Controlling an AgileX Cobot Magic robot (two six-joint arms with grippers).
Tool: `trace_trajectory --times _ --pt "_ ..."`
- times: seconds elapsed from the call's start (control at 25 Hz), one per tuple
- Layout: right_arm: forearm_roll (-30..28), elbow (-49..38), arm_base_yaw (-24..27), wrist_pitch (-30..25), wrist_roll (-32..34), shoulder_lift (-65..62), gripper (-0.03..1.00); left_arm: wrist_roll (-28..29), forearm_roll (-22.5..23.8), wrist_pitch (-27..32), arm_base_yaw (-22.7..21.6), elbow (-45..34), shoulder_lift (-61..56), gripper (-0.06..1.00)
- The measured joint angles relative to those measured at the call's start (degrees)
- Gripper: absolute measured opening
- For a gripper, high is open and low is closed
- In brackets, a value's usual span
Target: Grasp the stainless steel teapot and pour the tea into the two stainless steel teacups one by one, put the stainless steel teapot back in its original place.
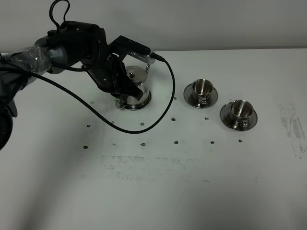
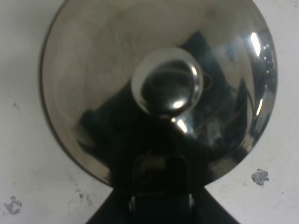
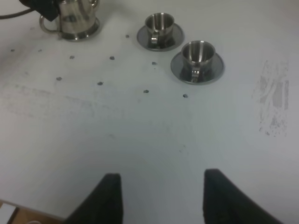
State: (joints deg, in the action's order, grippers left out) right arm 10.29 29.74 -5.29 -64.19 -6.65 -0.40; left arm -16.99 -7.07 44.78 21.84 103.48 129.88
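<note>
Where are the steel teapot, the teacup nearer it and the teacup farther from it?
steel teapot (image 2: 167, 86): left wrist view, on the lid knob.
teacup nearer the teapot (image 1: 201, 87): exterior high view, inside the bowl.
teacup farther from the teapot (image 1: 240, 109): exterior high view, inside the bowl.

teapot (image 1: 135, 73): on table (image 1: 153, 191), left | first teacup (image 1: 201, 91): right of teapot | second teacup (image 1: 239, 113): farther right, nearer front
</note>
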Motion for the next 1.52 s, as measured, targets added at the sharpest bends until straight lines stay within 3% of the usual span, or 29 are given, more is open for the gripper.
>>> trace_trajectory --times 0.76,0.92,1.2,1.52 --pt "0.00 0.00 0.00 0.00 0.00 0.00 0.39 -4.83 -0.05 2.20 0.00 0.00 -5.41 0.24" --pt "0.00 0.00 0.00 0.00 0.00 0.00 0.39 -6.02 0.07 3.01 0.50 2.88 -5.41 0.24" --pt "0.00 0.00 0.00 0.00 0.00 0.00 0.39 -8.20 0.11 4.44 4.16 11.79 -4.29 0.24" --pt "0.00 0.00 0.00 0.00 0.00 0.00 0.39 -11.14 0.05 4.89 11.58 13.25 -2.53 0.24"
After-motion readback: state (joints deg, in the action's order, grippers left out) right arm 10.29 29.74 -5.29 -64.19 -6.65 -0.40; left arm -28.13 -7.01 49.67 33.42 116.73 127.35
